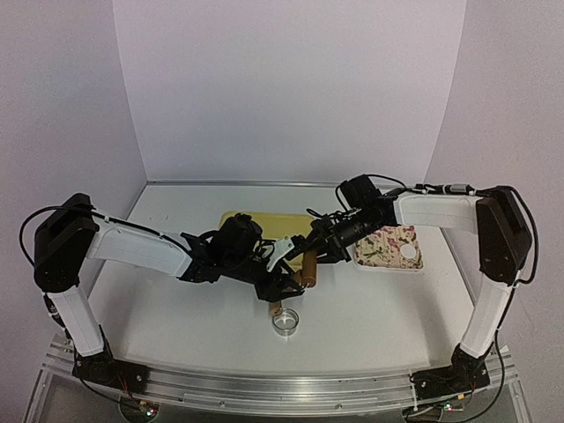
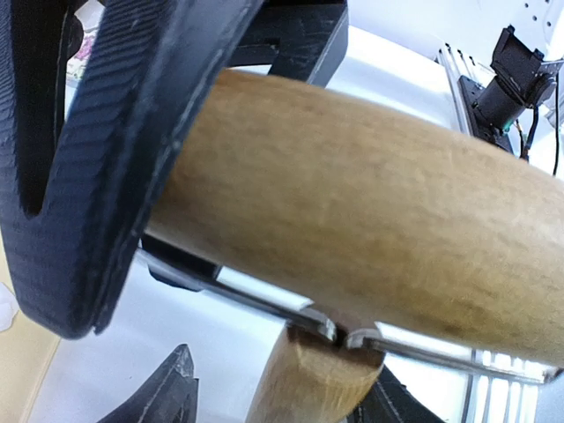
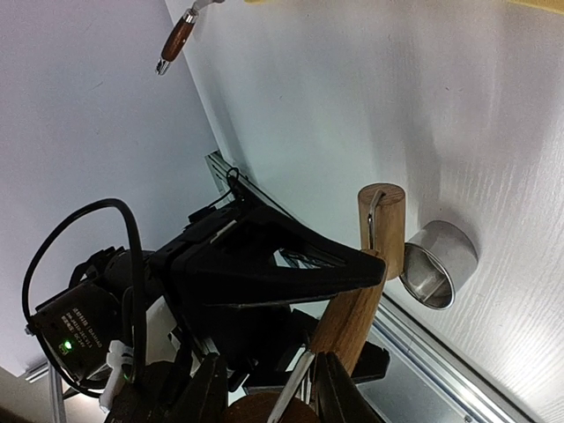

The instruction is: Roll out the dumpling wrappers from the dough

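Observation:
A wooden rolling pin [image 1: 308, 263] with a wire frame, a wooden handle and a small roller end [image 1: 275, 308] is held between both arms just in front of the yellow board [image 1: 236, 218]. My left gripper [image 1: 280, 286] is shut on its handle [image 2: 295, 383]. My right gripper [image 1: 317, 245] is closed around the big roller [image 2: 352, 211]; its ribbed finger [image 2: 106, 150] lies against the wood. The small roller [image 3: 381, 225] hangs next to the ring cutter [image 3: 436, 264]. One white dumpling wrapper [image 1: 407, 253] lies on the floral tray [image 1: 381, 247]. Dough on the board is hidden by the arms.
The shiny ring cutter [image 1: 285, 322] stands on the table just below the roller. A small tool with a brown handle [image 3: 176, 40] lies near the board's edge. The table's metal rail [image 1: 291, 388] runs along the near edge. White walls enclose the back and sides.

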Robot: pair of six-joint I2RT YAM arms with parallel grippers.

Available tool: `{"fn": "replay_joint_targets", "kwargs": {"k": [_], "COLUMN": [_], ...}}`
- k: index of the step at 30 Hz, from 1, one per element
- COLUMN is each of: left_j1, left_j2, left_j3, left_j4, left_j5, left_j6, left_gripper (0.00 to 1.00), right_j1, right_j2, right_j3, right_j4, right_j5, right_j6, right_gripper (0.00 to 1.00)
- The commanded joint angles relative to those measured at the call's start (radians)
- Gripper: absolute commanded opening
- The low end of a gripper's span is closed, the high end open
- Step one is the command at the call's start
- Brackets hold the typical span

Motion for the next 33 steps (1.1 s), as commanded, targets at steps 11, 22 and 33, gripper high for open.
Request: {"fn": "replay_joint_targets", "kwargs": {"k": [11, 22, 33], "left_j1": [0.026, 0.026, 0.026], "left_j2": [-0.001, -0.014, -0.018], "left_j3": [-0.084, -0.092, 0.050], "left_j4": [0.093, 0.094, -0.113], "left_j5": [-0.021, -0.039, -0.064], "left_j6": [-0.006, 0.023, 0.115], "left_gripper": [0.64, 0.16, 0.00], "right_j1": [-0.008, -0.028, -0.037], "right_j2": [0.015, 0.000, -0.029], "right_j3": [0.069, 0.042, -0.021], "right_j4": [0.010, 0.009, -0.037], "right_j5": [-0.030, -0.026, 0.031], "right_j6": [-0.005, -0.017, -0.057], "right_gripper": [0.00, 0.00, 0.33]}}
